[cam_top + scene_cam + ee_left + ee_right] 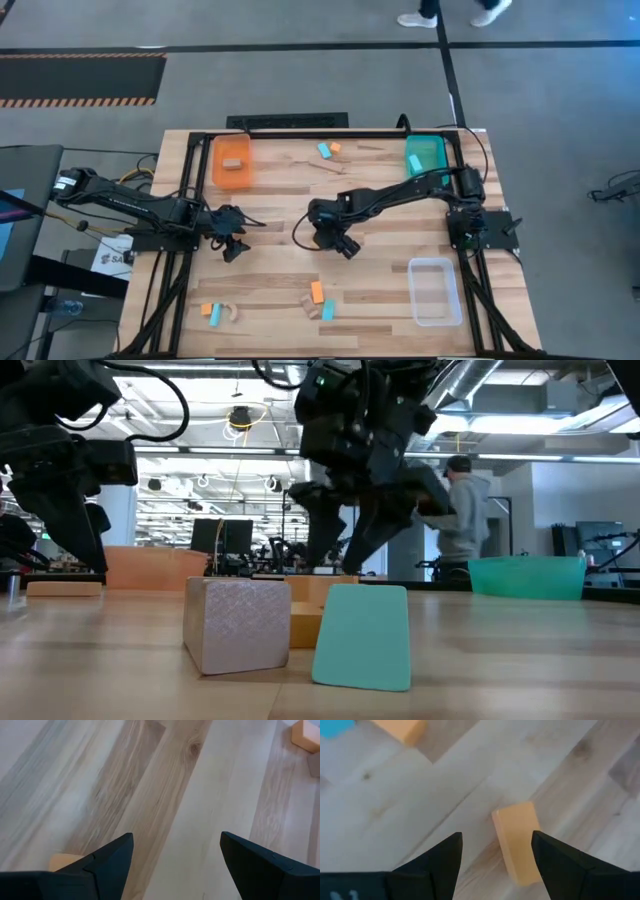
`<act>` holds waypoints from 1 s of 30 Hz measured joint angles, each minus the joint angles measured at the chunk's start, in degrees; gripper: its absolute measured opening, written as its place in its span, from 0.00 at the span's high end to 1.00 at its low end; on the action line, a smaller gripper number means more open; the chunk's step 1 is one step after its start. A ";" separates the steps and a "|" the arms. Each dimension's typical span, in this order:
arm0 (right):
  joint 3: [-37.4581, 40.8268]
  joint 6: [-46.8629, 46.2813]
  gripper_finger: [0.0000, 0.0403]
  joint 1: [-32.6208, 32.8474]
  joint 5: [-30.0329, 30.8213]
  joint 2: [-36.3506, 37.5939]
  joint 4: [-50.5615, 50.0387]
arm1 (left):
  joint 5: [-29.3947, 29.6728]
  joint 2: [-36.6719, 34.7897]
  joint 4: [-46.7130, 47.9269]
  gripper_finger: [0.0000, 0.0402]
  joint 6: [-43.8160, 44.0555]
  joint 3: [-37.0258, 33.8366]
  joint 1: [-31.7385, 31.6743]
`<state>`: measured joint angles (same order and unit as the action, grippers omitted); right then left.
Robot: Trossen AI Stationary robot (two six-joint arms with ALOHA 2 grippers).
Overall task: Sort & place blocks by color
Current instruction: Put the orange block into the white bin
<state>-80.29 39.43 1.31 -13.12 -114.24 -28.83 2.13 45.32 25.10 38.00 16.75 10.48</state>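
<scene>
Small blocks lie flat on the wooden table. An orange block, a wood block and a light blue block sit near the front middle. Another orange, blue and wood group is at the front left, and a blue and orange pair at the far middle. My right gripper hangs open above mid-table. In its wrist view the orange block lies on the table beyond the open fingers, untouched. My left gripper is open over bare table at the left.
An orange tray holding a wood block stands at the far left. A teal tray with a light blue block is at the far right, and a clear tray at the near right. A person stands in the room behind.
</scene>
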 joint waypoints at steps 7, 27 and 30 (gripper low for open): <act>-0.09 -0.42 0.34 -0.62 -0.51 4.59 3.39 | 0.07 0.00 -0.11 0.29 -0.04 0.00 0.00; -0.07 2.45 0.34 -2.31 -3.65 -6.35 5.49 | 0.19 0.02 -0.41 0.29 2.10 0.00 0.00; -0.13 2.12 0.35 -2.35 -3.87 -6.72 5.54 | 0.22 0.02 -0.50 0.29 3.18 0.00 0.00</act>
<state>-80.42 41.55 -1.04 -17.00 -120.97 -23.29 2.35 45.34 24.60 41.17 16.75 10.48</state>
